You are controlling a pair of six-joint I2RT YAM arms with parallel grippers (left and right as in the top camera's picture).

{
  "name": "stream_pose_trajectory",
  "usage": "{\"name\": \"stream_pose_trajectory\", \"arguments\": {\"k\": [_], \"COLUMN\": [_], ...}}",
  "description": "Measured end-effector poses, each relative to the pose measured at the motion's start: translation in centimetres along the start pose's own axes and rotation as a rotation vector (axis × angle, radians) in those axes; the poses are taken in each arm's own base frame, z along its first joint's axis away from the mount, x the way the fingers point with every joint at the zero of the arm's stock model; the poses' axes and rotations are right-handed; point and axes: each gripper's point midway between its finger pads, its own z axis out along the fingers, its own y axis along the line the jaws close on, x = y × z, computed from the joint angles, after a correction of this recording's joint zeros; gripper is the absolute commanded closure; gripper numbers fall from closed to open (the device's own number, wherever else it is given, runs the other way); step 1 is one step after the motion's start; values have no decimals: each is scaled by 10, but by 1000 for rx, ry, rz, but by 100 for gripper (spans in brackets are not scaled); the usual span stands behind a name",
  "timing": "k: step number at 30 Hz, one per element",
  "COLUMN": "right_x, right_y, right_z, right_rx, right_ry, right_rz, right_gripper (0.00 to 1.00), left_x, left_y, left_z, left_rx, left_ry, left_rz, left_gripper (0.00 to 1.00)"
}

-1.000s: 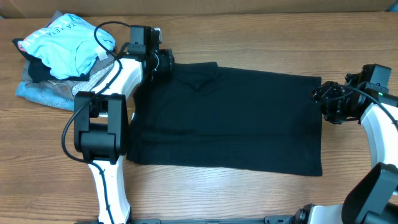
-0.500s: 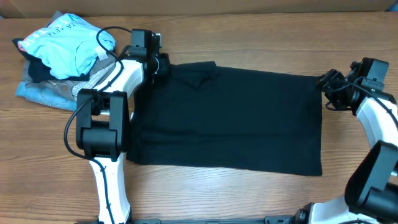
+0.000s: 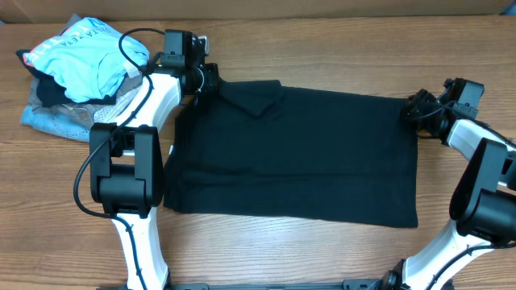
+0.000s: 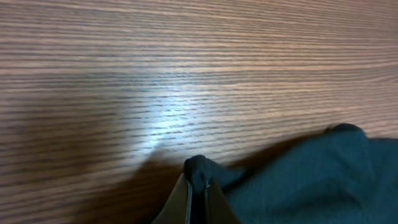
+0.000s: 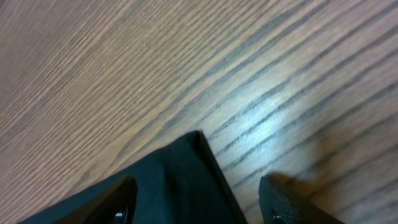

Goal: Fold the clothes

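Note:
The clothes, a black T-shirt (image 3: 298,153), lie spread flat across the middle of the wooden table. My left gripper (image 3: 208,80) sits at the shirt's far left corner. In the left wrist view it (image 4: 199,182) is shut on a small pinch of the black fabric (image 4: 311,180). My right gripper (image 3: 413,109) is at the shirt's far right corner. In the right wrist view it (image 5: 198,200) stands open, one finger over the cloth and the other over bare wood, with the corner of the shirt (image 5: 177,171) between them.
A pile of other garments lies at the far left: a light blue one with white print (image 3: 81,52) on top of grey and denim-blue ones (image 3: 52,119). Bare wooden table (image 3: 322,242) runs along the near side of the shirt.
My left gripper has shut on the shirt's far left corner. My right gripper has moved up from the shirt's right edge to its far right corner, still open.

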Motion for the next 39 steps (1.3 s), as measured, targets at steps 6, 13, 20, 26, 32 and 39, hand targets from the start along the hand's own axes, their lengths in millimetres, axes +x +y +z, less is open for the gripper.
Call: {"name": "stream_pose_trajectory", "arguments": {"k": [6, 13, 20, 26, 32, 39], "right_x": [-9, -10, 4, 12, 16, 8], "right_y": [0, 10, 33, 30, 18, 29], "right_z": [8, 16, 24, 24, 7, -58], "right_rx": [-7, -34, -64, -57, -13, 3], "right_ry": [-45, -57, -30, 23, 96, 115], "right_rz": [-29, -62, -109, -91, -52, -29], "right_gripper": [41, 47, 82, 96, 96, 96], "left_x": [2, 6, 7, 9, 16, 18], "left_y": [-5, -5, -5, -5, -3, 1], "left_z": [0, 0, 0, 0, -1, -31], "left_rx": [27, 29, 31, 33, 25, 5], "left_ry": [8, 26, 32, 40, 67, 97], "left_rz": [-15, -33, -35, -38, -48, -78], "left_gripper": [96, 96, 96, 96, 96, 96]}}
